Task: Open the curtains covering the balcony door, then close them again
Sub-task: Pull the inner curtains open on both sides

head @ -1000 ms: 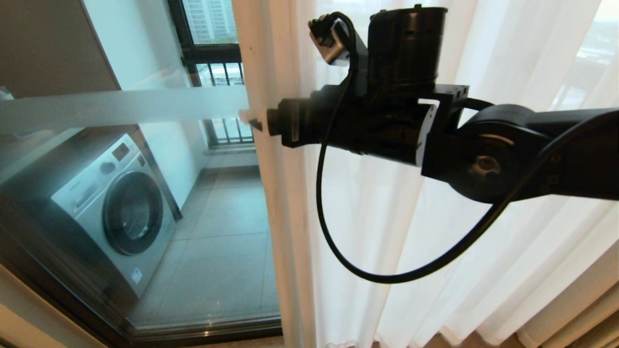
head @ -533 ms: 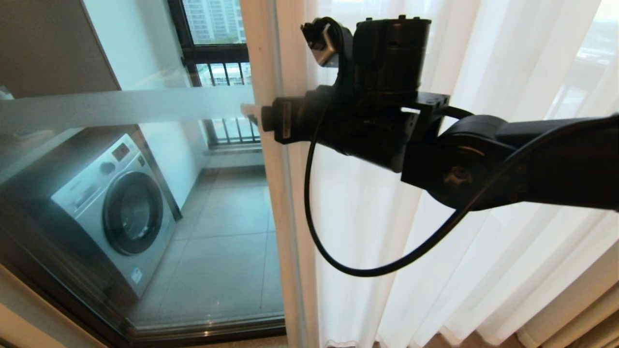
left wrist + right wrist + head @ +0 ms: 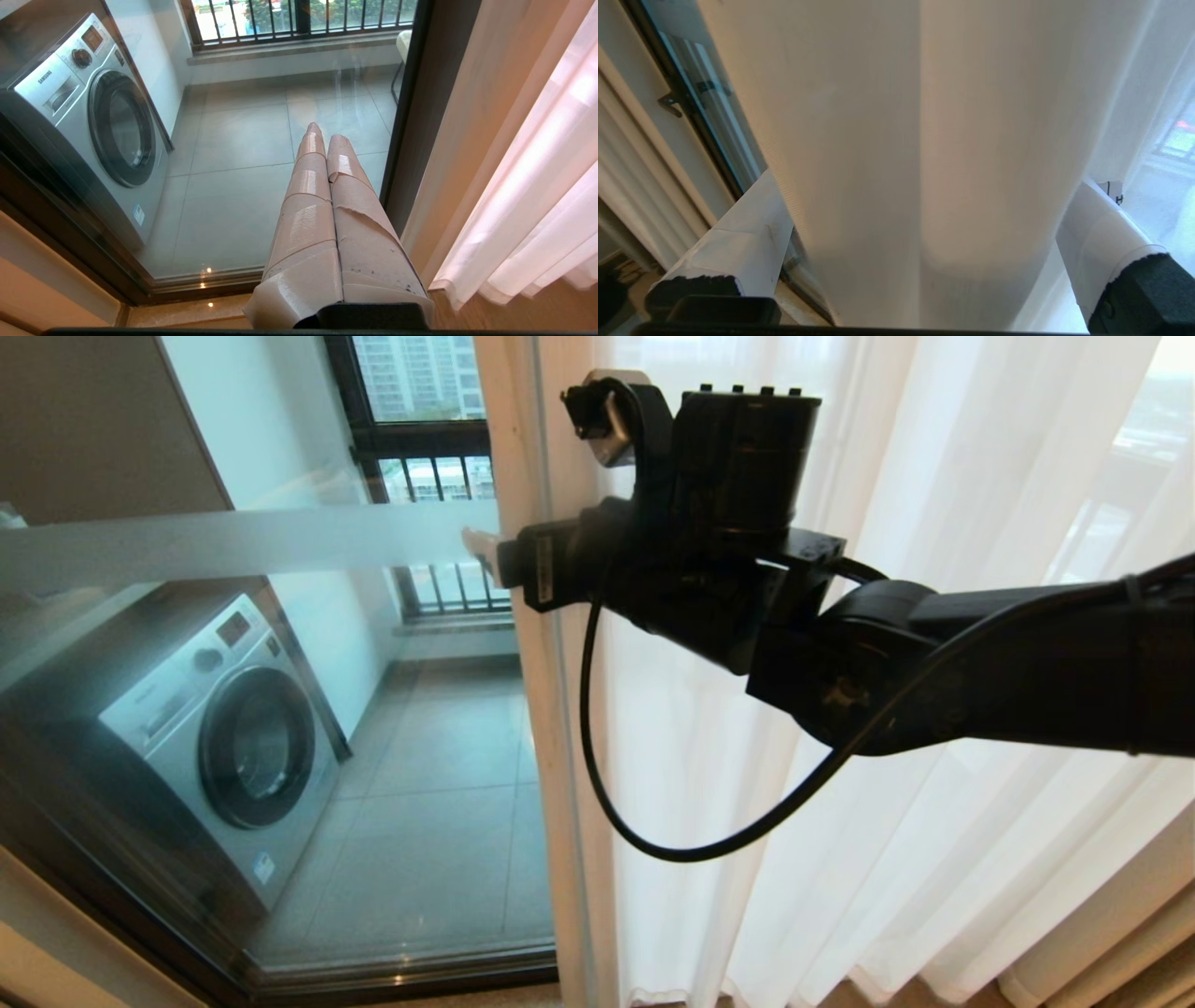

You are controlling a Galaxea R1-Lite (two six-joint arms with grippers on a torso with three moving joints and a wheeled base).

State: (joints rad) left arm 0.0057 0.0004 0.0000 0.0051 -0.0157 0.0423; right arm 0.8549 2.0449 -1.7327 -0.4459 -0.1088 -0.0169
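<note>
The sheer white curtains (image 3: 934, 859) hang in long folds over the right half of the head view, their hemmed edge running down the middle. Left of that edge the balcony door (image 3: 429, 784) shows bare glass with a frosted band across it. My right arm reaches in from the right at band height. Its right gripper (image 3: 495, 555) is open astride the curtain edge, with one taped fingertip (image 3: 476, 543) poking out past the hem. In the right wrist view the curtains (image 3: 920, 140) fill the space between the spread fingers (image 3: 738, 238) of the right gripper (image 3: 924, 186). My left gripper (image 3: 324, 133) is shut and parked low, empty.
A silver washing machine (image 3: 224, 747) stands behind the glass on the tiled balcony, below a black-barred railing window (image 3: 420, 457). The door's dark frame (image 3: 392, 980) runs along the floor. Thicker beige drapes (image 3: 1120, 933) hang at the lower right.
My right arm has swung further left and its wrist has turned. The curtain's hemmed edge has shifted slightly right, baring a little more glass. The left gripper has not moved.
</note>
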